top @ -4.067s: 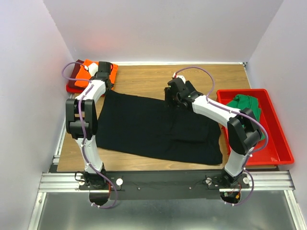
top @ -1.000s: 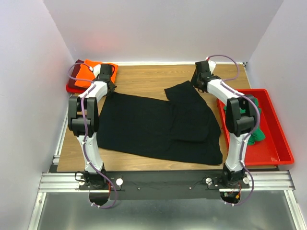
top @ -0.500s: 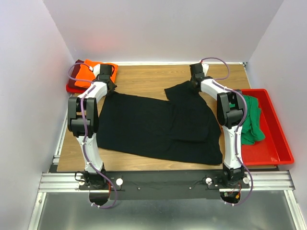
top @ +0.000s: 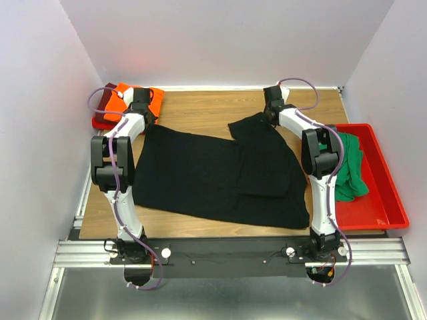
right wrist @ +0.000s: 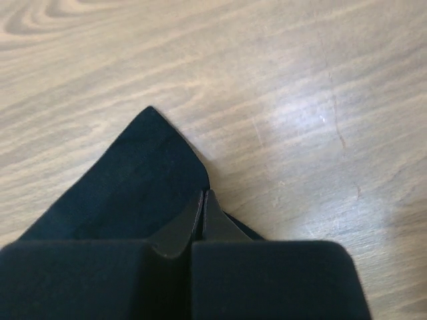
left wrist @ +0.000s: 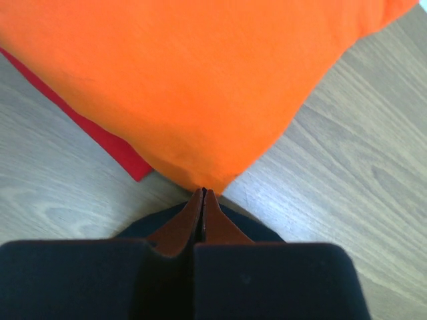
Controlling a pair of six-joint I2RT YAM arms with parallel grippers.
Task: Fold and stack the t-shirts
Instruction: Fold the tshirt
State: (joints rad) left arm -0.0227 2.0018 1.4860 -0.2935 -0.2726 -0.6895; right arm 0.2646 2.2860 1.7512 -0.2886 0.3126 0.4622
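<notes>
The black t-shirt (top: 213, 177) lies spread on the wooden table, with its right part folded over. My left gripper (top: 142, 115) is at its far left corner, beside the folded orange t-shirt (top: 123, 100). In the left wrist view the jaws (left wrist: 203, 192) are shut, black cloth (left wrist: 140, 227) lies under them and the orange t-shirt (left wrist: 200, 80) is just ahead. My right gripper (top: 269, 119) is at the far right corner. Its jaws (right wrist: 203, 193) are shut on the black cloth's edge (right wrist: 127, 180). The dark red t-shirt (top: 103, 117) lies under the orange one. The green t-shirt (top: 347, 167) lies crumpled in the bin.
A red plastic bin (top: 380, 200) stands at the table's right edge, beside the right arm. White walls close in the back and both sides. Bare wood shows along the far edge between the two grippers.
My right gripper moved right and away from me onto the black t-shirt's far right corner and shut there. The left gripper closed at the left corner.
</notes>
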